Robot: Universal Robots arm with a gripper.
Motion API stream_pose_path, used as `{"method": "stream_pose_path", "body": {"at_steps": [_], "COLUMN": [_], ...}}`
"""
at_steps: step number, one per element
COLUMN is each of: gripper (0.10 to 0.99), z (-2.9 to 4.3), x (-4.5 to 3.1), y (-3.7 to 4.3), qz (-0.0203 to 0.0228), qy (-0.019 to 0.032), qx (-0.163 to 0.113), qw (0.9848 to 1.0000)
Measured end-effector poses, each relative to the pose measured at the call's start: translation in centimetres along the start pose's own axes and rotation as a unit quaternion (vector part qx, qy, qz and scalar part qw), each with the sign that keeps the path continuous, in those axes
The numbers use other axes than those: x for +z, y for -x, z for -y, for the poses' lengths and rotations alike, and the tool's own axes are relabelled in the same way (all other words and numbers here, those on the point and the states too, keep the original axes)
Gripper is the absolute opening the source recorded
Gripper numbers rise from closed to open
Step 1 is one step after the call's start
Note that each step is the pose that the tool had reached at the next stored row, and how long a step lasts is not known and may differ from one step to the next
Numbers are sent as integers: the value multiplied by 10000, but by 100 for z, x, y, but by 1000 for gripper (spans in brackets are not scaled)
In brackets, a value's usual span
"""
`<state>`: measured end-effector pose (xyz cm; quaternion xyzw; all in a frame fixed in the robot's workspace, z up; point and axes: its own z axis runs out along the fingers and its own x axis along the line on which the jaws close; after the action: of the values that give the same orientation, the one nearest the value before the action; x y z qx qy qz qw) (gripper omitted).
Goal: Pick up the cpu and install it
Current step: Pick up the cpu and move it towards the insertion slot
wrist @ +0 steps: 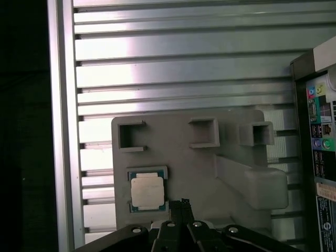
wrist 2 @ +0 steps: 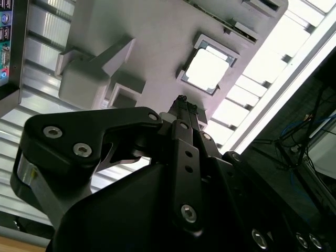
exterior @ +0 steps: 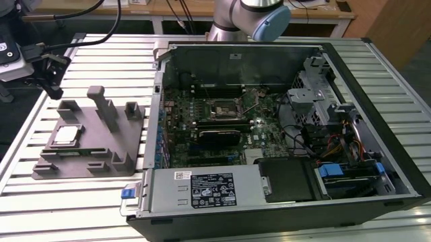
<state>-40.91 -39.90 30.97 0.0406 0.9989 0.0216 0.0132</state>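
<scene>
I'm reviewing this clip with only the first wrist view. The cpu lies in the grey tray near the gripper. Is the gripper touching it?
Observer: It appears not. In the second wrist view the gripper hangs apart from the cpu, with bare fixture tray between them.
Operator: Where is the socket?
Observer: In the exterior view the motherboard socket sits mid-board inside the open computer case, to the exterior view's right of the tray.
Operator: Anything in it?
Observer: No silver plate shows there; its centre looks dark.

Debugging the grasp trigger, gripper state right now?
Gripper: jaws closed, holding nothing; the cpu lies in the grey fixture tray.
</scene>
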Motion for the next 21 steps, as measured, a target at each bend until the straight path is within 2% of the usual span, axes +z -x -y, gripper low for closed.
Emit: {"method": "stream_pose_path", "body": {"at_steps": [9,21], "gripper": [106,106], "z": [3,14], "x": [60,215], "y": [-7,-57], "qz": [-1,-1], "qy": [0,-1], "qx": [0,0], "qw": [10000,10000]}}
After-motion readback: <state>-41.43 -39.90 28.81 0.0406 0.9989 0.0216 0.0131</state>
